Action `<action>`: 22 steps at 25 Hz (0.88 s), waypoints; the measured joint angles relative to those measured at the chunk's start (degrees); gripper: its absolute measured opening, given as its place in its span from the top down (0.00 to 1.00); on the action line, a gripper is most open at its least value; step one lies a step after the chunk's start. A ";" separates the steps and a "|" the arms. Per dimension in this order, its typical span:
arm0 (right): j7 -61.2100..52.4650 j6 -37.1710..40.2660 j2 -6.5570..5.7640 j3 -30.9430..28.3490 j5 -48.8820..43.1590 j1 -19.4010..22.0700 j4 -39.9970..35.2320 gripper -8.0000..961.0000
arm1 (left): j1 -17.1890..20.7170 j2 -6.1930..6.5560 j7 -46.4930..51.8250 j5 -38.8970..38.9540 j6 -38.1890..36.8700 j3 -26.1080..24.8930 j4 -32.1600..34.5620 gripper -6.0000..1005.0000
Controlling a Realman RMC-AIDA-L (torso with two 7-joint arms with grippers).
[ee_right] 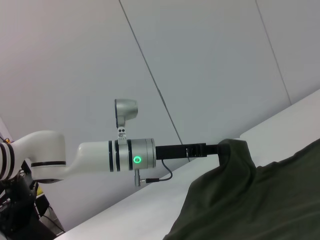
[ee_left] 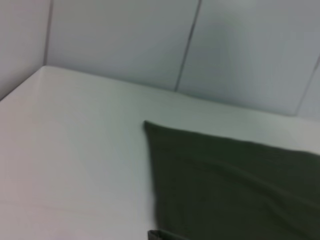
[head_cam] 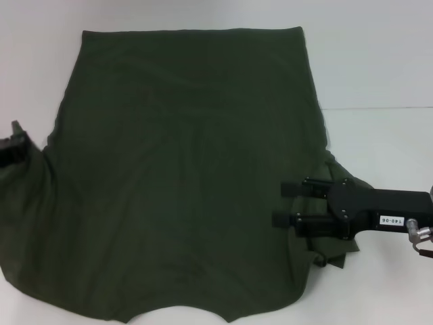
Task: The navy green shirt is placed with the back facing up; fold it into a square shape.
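The navy green shirt (head_cam: 183, 169) lies spread on the white table (head_cam: 379, 68) with its plain back up and the hem at the far side. At the shirt's left edge, my left gripper (head_cam: 15, 145) is shut on the left sleeve. The right wrist view shows that gripper (ee_right: 220, 148) holding the cloth (ee_right: 260, 200) raised in a peak above the table. My right gripper (head_cam: 283, 203) hovers over the shirt's right side, open, with nothing seen between its fingers (head_cam: 294, 188). The right sleeve (head_cam: 335, 254) lies bunched beneath it. The left wrist view shows a far corner of the shirt (ee_left: 235, 185).
Bare white tabletop (ee_left: 75, 150) runs beyond the shirt's hem to a pale wall (ee_left: 125, 40). More table shows to the right of the shirt (head_cam: 385, 142). The shirt's near edge reaches the bottom of the head view.
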State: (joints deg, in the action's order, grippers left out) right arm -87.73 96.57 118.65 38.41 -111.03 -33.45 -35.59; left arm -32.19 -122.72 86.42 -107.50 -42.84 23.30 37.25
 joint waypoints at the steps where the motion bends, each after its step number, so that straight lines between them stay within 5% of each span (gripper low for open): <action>1: 0.01 0.08 0.00 0.00 0.00 0.07 0.00 0.10 | 0.22 -0.41 0.25 0.03 -1.05 0.11 0.79 0.97; 7: 0.02 0.23 0.06 0.02 0.03 0.22 -0.01 0.10 | 0.75 -1.50 0.89 0.49 -9.67 1.25 2.34 0.97; 22: 0.03 0.21 -0.46 0.50 0.03 0.18 -0.01 0.10 | 0.78 -1.62 -3.29 11.48 -19.30 5.21 -5.99 0.92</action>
State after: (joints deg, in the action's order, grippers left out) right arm -87.71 96.77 118.19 38.91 -111.00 -33.27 -35.59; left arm -31.40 -124.34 83.13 -96.02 -62.13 28.51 31.27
